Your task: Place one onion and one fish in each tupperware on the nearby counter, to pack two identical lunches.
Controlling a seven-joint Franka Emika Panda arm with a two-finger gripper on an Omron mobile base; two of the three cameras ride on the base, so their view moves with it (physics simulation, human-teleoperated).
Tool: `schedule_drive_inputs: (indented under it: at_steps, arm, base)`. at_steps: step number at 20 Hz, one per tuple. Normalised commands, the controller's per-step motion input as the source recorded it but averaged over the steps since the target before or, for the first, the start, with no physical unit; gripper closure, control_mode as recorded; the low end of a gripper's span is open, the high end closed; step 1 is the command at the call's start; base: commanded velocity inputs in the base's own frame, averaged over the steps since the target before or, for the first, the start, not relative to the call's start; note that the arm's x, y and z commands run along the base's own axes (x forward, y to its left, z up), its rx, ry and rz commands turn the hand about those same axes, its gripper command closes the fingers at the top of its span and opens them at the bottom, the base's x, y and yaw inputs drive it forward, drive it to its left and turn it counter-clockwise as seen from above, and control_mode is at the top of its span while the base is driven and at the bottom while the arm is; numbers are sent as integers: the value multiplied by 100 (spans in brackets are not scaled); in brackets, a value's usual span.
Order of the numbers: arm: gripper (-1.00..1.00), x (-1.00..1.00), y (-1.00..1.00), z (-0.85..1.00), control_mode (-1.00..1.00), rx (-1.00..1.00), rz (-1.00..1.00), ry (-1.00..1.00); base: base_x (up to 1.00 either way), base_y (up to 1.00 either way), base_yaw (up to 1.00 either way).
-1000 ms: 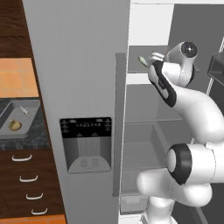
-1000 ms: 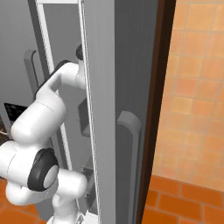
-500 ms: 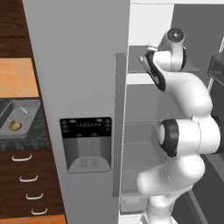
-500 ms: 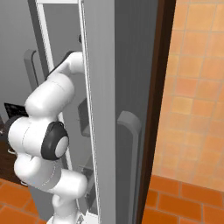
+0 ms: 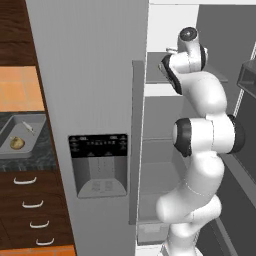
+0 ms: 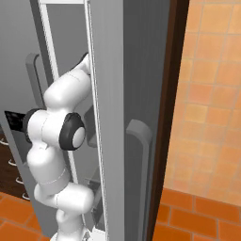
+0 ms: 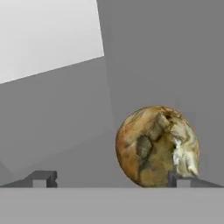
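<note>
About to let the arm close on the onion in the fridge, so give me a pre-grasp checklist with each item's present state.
1. Gripper open: ok, the two tips stand wide apart in the hand view.
2. Onion in sight ahead of the hand: ok.
3. Onion centred between the fingertips: not ok, it sits toward the right tip, partly behind it.
4. Nothing held already: ok, the gap between the tips is bare.
5. Tupperware on the counter ready: cannot tell for both; the one in the left base view already holds an onion and a fish.
6. Fridge door open enough for the arm: ok, the arm reaches inside.
</note>
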Motion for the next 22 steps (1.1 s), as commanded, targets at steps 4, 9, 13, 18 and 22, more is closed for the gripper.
schedule_drive_inputs:
  at_steps: [4, 9, 13, 18, 22]
  arm:
    - [-100, -7, -30, -20, -100, 0, -11, 9]
    - [-100, -9, -3, -18, -100, -4, -13, 0]
    - [-100, 10, -21, -36, -100, -3, -13, 0]
    - [-100, 43, -32, -32, -100, 0, -9, 0]
    - [-100, 40, -30, -31, -100, -1, -7, 0]
  base:
    - [0, 0, 0]
    - [0, 0, 0]
    - [0, 0, 0]
    - [0, 0, 0]
    - [0, 0, 0]
